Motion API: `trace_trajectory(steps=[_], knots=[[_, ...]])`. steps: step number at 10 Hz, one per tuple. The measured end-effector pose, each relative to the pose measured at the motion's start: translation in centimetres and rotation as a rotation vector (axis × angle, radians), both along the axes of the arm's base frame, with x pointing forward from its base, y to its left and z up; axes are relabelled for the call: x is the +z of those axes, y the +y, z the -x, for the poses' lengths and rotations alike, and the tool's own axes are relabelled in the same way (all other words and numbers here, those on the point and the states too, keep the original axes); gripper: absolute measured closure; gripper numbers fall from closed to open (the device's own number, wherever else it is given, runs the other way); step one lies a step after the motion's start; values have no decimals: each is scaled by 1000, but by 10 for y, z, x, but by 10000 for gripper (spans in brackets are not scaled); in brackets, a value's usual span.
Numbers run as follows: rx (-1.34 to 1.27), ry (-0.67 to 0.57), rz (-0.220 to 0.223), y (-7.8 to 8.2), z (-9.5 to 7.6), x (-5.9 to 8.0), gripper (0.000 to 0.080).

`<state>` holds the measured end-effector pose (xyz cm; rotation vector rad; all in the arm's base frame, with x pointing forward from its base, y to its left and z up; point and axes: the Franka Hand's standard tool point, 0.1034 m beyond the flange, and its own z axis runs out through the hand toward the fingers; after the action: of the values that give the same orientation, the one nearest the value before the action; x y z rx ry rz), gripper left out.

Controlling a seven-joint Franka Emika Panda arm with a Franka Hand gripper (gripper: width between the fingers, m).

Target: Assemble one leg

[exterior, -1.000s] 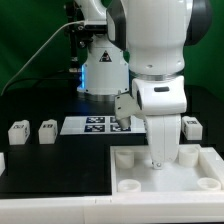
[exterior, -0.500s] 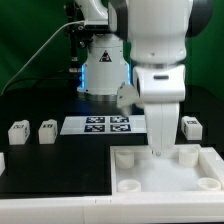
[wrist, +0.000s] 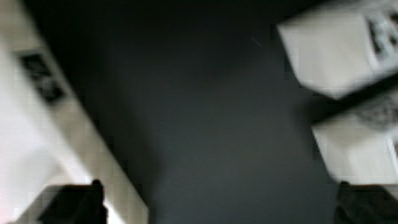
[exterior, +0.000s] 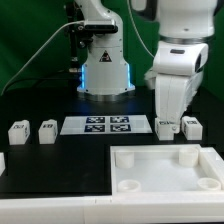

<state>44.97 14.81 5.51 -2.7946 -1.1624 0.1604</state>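
Pincer (exterior: 165, 119) hangs over leg (exterior: 166, 129), just beside marker board (exterior: 105, 125). Released or clenched: released.

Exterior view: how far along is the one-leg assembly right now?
Done: nothing fitted; the tray-like piece shows only empty corner sockets. In hand: the gripper hangs over a leg at the exterior view's right; the jaws are open, not gripping it. Left: grasp that leg, carry it to a socket, seat it.
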Motion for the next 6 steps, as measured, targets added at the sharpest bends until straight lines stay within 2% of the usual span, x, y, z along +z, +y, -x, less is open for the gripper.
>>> trace_trajectory(steps=[3, 6], knots=[[-302, 28, 21, 5, 1, -2, 150], [-593, 58, 60, 10, 5, -3, 150]])
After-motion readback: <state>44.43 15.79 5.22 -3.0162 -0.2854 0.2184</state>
